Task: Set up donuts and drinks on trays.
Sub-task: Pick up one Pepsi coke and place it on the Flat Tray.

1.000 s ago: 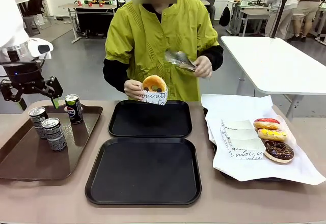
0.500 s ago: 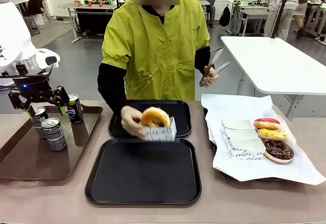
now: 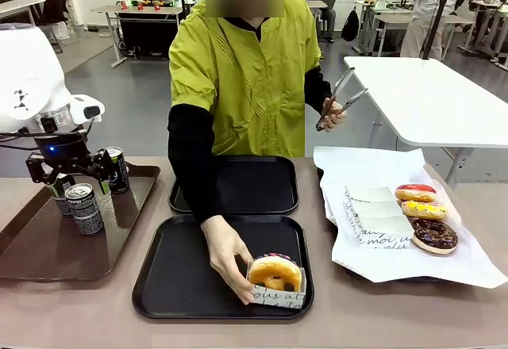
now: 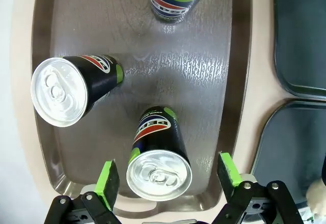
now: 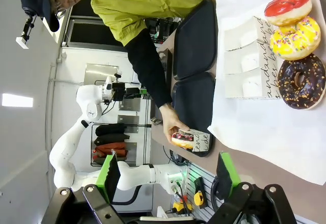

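Left gripper (image 3: 79,186), jaws spread wide and grasping nothing, hangs over the brown tray (image 3: 32,246). In its wrist view one can (image 4: 159,165) sits between the green pads (image 4: 108,175), apart from both. Two more cans (image 4: 76,89) stand on that tray. Right gripper (image 5: 167,173) is likewise released. A person's hand (image 3: 225,255) holds a donut (image 3: 275,272) at the near black tray's (image 3: 182,278) front right corner. The far black tray (image 3: 234,186) lies just behind.

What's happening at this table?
A person's hand holds a donut in its paper holder on the near black tray; the other hand holds tongs. The left gripper hangs open over the brown tray, jaws either side of a can without touching it. Three more donuts lie on white paper.
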Controlling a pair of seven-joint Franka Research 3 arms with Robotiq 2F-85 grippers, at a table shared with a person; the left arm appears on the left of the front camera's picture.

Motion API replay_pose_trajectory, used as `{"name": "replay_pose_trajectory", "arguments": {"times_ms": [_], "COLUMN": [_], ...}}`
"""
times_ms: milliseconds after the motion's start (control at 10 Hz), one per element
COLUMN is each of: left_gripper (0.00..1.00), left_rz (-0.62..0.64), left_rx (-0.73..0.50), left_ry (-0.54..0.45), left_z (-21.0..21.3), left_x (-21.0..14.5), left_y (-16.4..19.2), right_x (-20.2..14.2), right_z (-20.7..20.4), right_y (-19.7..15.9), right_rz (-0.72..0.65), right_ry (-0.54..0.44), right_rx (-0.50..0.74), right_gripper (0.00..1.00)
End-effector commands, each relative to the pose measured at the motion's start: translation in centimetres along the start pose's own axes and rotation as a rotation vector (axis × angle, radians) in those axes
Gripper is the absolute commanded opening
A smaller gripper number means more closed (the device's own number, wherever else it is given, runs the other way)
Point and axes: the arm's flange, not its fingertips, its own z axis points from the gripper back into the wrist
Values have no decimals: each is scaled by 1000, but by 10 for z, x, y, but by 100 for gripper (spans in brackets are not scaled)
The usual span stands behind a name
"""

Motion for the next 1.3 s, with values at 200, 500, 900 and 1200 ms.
{"name": "replay_pose_trajectory", "arguments": {"times_ms": [200, 500, 900, 1200], "left_gripper": [100, 100, 100, 44], "left_rz": [-18, -41, -63, -73], "left_rx": [7, -4, 11, 11], "left_ry": [-15, 23, 61, 37], "left_z": [-16, -27, -35, -37], "left_x": [12, 14, 6, 6], "left_y": [7, 8, 4, 4], "right_x": [2, 2, 2, 2], "right_z": [-1, -1, -1, -1], "right_y": [0, 0, 0, 0], "right_rz": [13, 13, 13, 13], "right_ry": [-4, -4, -4, -4], "right_rx": [11, 11, 11, 11], "right_gripper": [100, 100, 100, 100]}}
